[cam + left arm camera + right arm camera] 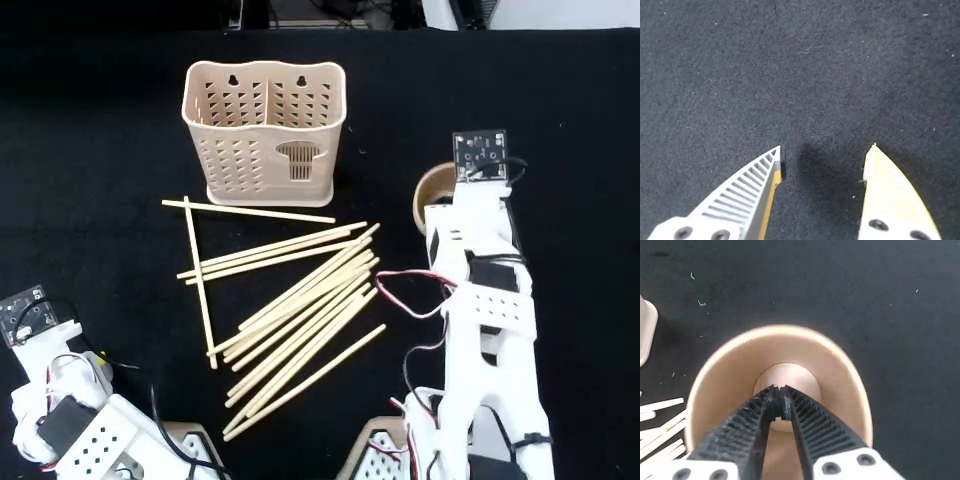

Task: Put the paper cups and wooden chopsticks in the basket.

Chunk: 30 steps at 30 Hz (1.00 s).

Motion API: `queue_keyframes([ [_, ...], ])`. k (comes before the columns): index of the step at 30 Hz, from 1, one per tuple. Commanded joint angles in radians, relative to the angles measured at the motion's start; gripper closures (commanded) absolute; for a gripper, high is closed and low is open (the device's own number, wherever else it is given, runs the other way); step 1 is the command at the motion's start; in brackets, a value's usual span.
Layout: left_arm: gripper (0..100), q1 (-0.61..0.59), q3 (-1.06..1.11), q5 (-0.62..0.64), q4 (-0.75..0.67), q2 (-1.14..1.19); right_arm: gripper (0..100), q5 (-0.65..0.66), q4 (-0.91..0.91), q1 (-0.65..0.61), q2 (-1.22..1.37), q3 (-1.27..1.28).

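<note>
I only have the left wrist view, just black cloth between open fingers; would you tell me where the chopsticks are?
Observer: The chopsticks lie in a loose heap mid-table, just in front of the basket.
Operator: Thank you. Is anything in the basket yet?
Observer: From the high view it looks empty; no sticks stand in it.
Operator: And where is the other arm?
Observer: The right gripper is shut, its tips over the open mouth of a cup on the right side of the heap.

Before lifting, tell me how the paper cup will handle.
Probably light: the paper cup is thin-walled and empty. Its open rim would likely buckle under a hard pinch. Upright and tapered, it may tip if nudged.
</note>
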Motion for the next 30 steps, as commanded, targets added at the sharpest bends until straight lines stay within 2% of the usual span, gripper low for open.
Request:
queue_keyframes([
  [1, 73, -0.001, 0.016, 0.003, 0.006, -0.008, 98.6, -0.009, -0.026, 0.032, 0.002, -0.031],
  [7, 73, -0.001, 0.016, 0.003, 0.006, -0.008, 98.6, -0.003, 0.003, 0.069, 0.01, -0.145],
  [20, 73, -0.001, 0.016, 0.003, 0.006, -0.006, 98.2, 0.0, 0.319, 0.068, 0.042, -0.475],
  [23, 73, -0.001, 0.016, 0.003, 0.006, -0.006, 92.8, 0.031, 0.4, 0.054, 0.064, -0.499],
  [26, 73, -0.001, 0.016, 0.003, 0.008, -0.006, 89.5, 0.081, 0.416, 0.008, 0.101, -0.495],
  [30, 73, -0.001, 0.016, 0.003, 0.008, -0.006, 89.6, 0.064, 0.399, 0.002, 0.165, -0.512],
])
